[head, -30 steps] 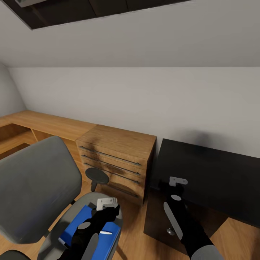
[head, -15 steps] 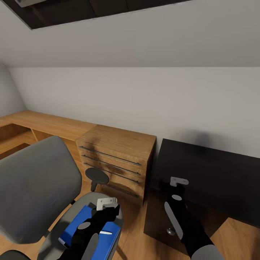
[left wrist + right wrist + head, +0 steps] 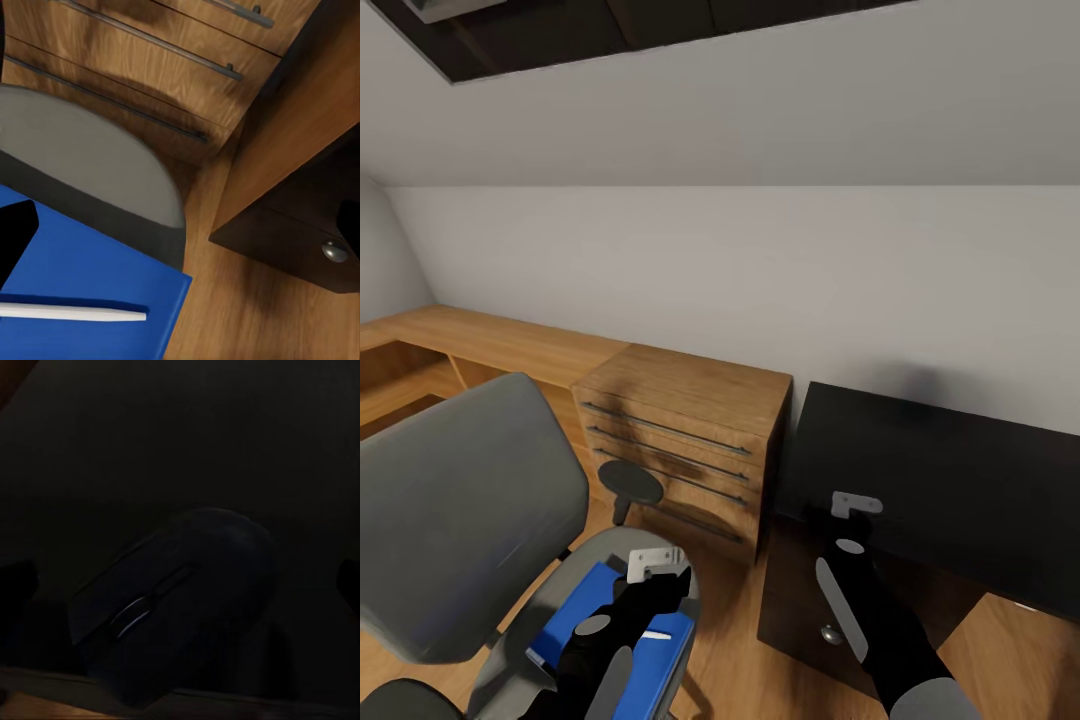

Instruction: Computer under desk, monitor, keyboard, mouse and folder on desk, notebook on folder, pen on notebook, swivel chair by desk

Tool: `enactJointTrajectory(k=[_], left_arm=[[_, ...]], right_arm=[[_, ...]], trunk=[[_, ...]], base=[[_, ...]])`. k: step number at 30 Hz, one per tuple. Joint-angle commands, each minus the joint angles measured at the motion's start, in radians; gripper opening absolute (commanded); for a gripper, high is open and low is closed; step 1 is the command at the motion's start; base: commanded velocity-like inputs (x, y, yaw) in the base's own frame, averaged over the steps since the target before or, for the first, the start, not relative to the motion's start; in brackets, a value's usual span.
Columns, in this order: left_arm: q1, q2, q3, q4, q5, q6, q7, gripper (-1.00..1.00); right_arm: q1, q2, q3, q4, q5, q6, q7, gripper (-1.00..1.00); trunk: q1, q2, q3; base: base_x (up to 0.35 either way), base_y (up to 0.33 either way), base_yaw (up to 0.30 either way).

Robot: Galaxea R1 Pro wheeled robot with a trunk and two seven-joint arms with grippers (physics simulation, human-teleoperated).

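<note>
— What is different from a moment ago?

— Very little. The folder (image 3: 588, 612) lies flat on the seat of the swivel chair (image 3: 460, 520), low and left of centre in the head view, and the pen (image 3: 653, 635) rests across its near corner. Chair, desk and floor have all slid a touch in the frame together, so I judge that the camera has shifted, not the things. Both arms have barely stirred.

— And the pincers?

— The left gripper (image 3: 658, 588) hangs over the folder. In its wrist view the two black fingers stand at the opposite frame edges, spread wide, with nothing between them. The right gripper (image 3: 852, 520) hovers over the near edge of the desk (image 3: 960, 470), at lower right of the head view. Its wrist view shows the mouse (image 3: 180, 600) on the dark top between fingers that are just as wide apart.

— So for the task?

— Nothing is gripped yet. The folder and pen are not yet on the desk. The mouse is already on it, near the edge.

— Any writing?

— None that I can read. The dresser (image 3: 690, 420), drawer knob (image 3: 830, 633) and mouse are all plain, with no brand or label.
</note>
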Motion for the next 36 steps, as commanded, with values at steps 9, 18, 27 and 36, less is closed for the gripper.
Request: enactJointTrajectory(k=[9,18,27,36], left_arm=[[-0.001,0.0,-0.001,-0.002,0.01,0.003,0.009,1.0],[-0.001,0.0,-0.001,-0.002,0.012,0.003,0.009,1.0],[-0.001,0.0,-0.002,-0.002,0.012,0.003,0.009,1.0],[-0.001,0.0,-0.002,-0.002,0.012,0.003,0.009,1.0]], right_arm=[[-0.001,0.0,0.003,-0.001,-0.008,0.007,-0.008,1.0],[-0.001,0.002,0.003,-0.001,-0.008,0.008,-0.008,1.0],[-0.001,0.002,0.003,-0.001,-0.008,0.008,-0.008,1.0],[-0.001,0.002,0.003,0.009,-0.009,0.008,-0.007,1.0]], trunk=[[0.0,-0.001,-0.001],[0.0,-0.001,-0.001],[0.0,-0.001,-0.001],[0.0,-0.001,-0.001]], base=[[-0.001,0.0,0.0],[0.0,0.0,0.0],[0.0,0.0,0.0],[0.0,0.0,0.0]])
